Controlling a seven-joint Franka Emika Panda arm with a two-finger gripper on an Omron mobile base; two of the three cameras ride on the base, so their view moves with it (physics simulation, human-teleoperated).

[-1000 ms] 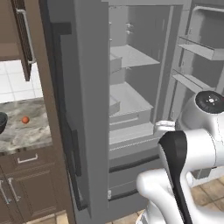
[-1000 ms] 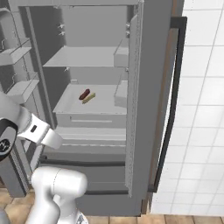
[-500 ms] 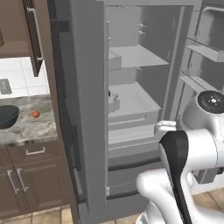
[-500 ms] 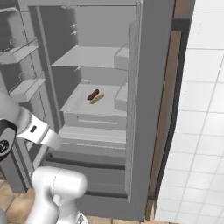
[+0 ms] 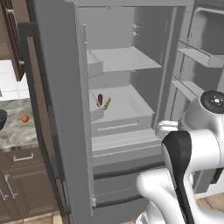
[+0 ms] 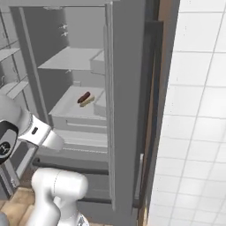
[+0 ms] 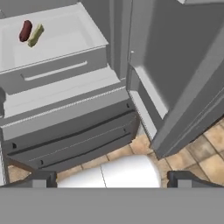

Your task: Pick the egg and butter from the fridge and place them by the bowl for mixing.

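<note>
The grey fridge (image 5: 61,87) stands open. On its pale lower shelf lies the slender yellow butter (image 5: 106,103) (image 6: 88,101) (image 7: 35,35), touching a dark red oblong item (image 5: 100,99) (image 7: 25,30). The small orange-brown egg (image 5: 25,118) rests on the stone counter to the left, just right of the dark bowl (image 5: 1,119), which the frame edge cuts off. My gripper (image 7: 111,179) is open and holds nothing. It hangs before the fridge, higher than and short of the butter shelf.
The left fridge door (image 5: 57,144) juts out between the counter and the shelves. The right door (image 6: 128,110) with its racks (image 5: 201,57) stands open beside a white tiled wall (image 6: 194,110). Brown cabinets (image 5: 17,179) sit under the counter. Tan floor tiles (image 7: 205,148) show below.
The whole picture has shifted, so the base has moved; the fridge interior now looks larger and more head-on. The butter and red item now show in the left base view. The arm's pose is unchanged.
</note>
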